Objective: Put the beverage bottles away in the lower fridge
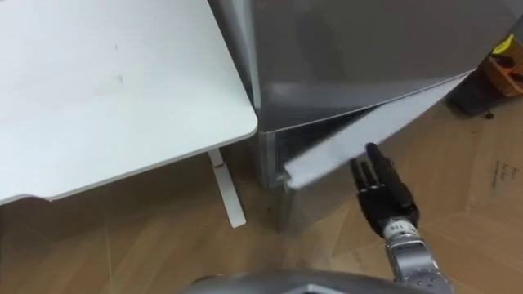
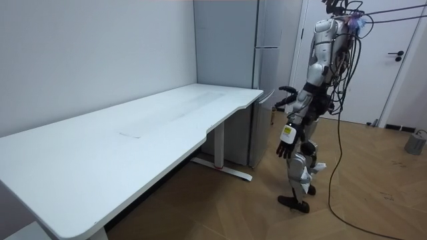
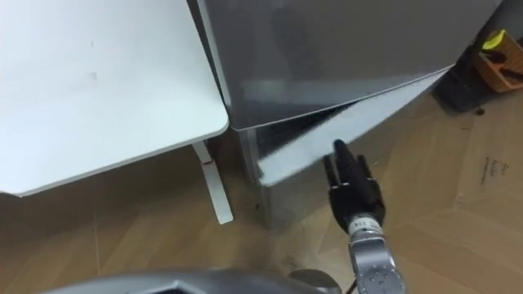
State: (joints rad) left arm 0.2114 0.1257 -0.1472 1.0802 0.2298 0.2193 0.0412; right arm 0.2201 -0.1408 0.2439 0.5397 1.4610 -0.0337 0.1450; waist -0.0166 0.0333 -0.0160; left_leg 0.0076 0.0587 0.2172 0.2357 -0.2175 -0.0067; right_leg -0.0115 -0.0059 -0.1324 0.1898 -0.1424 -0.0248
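Closest to me, my right hand is out in front of the fridge. Its fingers are straight and together, holding nothing, with the tips at the free edge of the lower door. I cannot tell whether they touch the door. My left hand hangs at my side, on the side away from the fridge, fingers loose and empty.

The lower door stands ajar, swung a little way out from the fridge front, with a dark gap behind it. I judge this to be the door-closing step, with the loading likely done. Neither hand carries a drink, and I cannot tell from here where the drinks are.

Next, I think the right hand has to push that edge and swing the door shut. I am standing close to the fridge.

Left of the fridge, the desk comes almost up to its side, and the desk leg stands near the fridge's front corner. That side leaves little room.

Right of the fridge, a yellow and black thing sits on the floor, well clear of the door's swing. Farther off, a small pail stands by the wall.
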